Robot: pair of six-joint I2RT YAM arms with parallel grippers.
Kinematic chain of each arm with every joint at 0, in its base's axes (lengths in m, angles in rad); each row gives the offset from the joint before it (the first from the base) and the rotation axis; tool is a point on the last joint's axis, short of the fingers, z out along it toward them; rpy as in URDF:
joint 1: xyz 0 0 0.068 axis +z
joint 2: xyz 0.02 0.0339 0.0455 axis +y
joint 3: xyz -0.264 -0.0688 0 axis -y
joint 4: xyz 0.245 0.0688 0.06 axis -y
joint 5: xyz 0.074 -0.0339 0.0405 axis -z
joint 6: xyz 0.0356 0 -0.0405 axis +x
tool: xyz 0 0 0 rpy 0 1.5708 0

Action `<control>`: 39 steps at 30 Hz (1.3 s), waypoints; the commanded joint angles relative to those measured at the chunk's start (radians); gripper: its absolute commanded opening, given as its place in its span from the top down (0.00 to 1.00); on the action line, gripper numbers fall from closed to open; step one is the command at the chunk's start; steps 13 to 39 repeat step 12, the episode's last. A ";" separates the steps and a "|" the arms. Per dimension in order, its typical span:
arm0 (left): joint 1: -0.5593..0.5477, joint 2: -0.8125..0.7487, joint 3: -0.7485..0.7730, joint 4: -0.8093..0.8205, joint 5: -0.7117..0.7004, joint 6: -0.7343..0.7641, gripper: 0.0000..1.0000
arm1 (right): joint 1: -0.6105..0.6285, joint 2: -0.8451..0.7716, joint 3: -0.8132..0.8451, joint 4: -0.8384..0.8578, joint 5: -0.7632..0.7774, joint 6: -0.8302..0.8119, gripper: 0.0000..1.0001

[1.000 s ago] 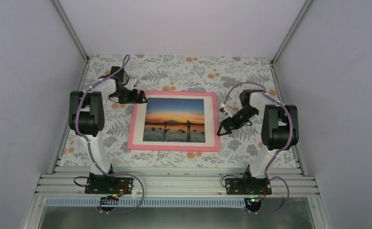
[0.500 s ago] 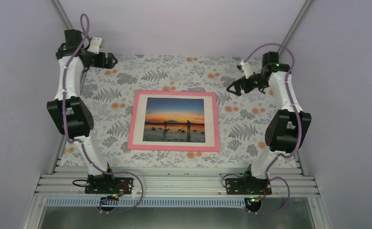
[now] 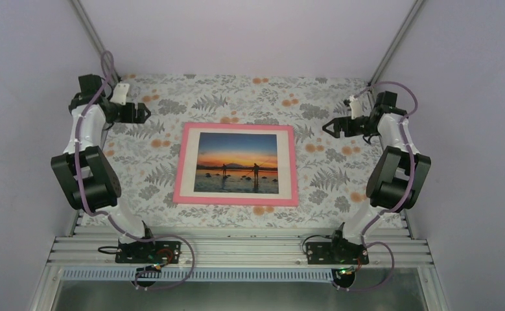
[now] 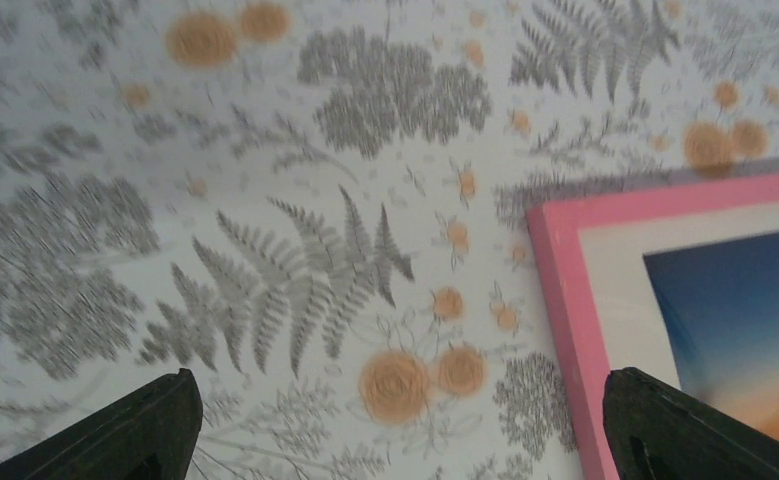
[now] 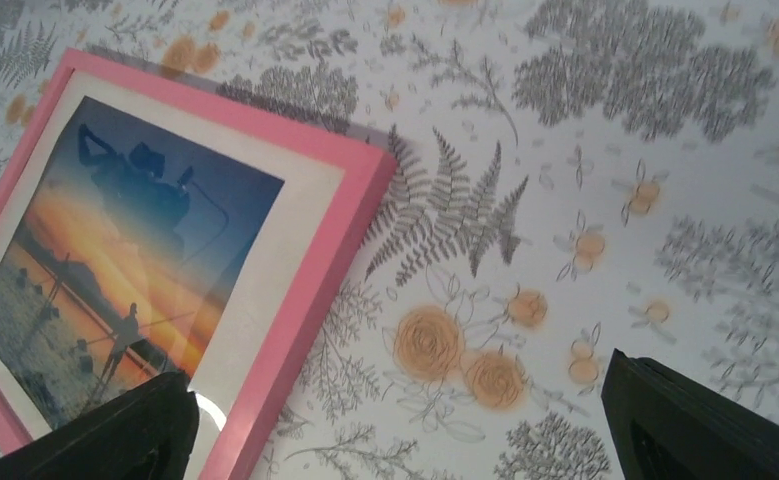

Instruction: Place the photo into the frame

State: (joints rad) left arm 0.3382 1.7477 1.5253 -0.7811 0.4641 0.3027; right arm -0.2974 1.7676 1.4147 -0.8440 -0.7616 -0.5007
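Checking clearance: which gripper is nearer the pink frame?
Right, narrowly. The right gripper hangs open just off the far right corner of the frame; the left gripper hangs open beyond its far left corner, slightly farther out.

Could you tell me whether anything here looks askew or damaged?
Nothing stands out: the photo sits squarely inside the frame, and the left end effector and right end effector are open, clear of it.
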 commanded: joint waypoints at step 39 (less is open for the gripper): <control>0.002 -0.076 -0.173 0.177 -0.038 -0.035 0.00 | -0.011 -0.064 -0.061 0.097 -0.044 0.061 0.00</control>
